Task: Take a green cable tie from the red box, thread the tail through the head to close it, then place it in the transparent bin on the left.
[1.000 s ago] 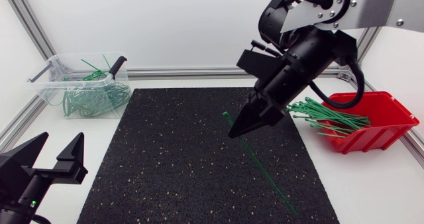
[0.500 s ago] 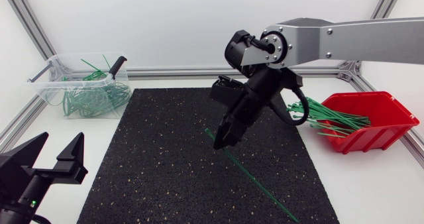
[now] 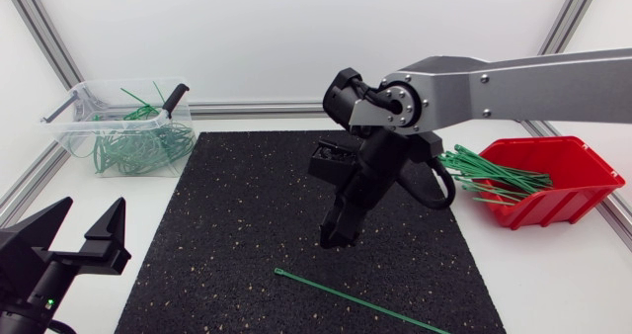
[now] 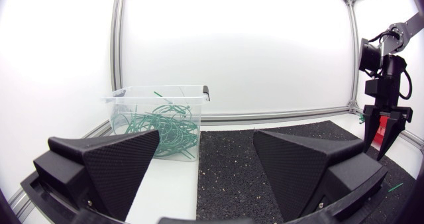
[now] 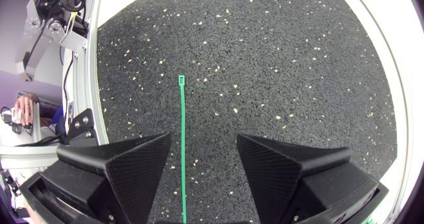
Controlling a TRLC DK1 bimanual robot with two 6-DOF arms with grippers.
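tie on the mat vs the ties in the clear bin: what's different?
The mat tie is a single one, lying straight and unclosed on the mat. The bin ties are many, in a tangled heap. The mat tie's head sits free at one end, while the bin ties curl into loops inside the bin. Both are thin and green.

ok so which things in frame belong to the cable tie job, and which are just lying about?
Job: green cable tie on the black mat; red box; transparent bin; right end effector, open over the tie; left end effector, open.
Lying about: black mat.
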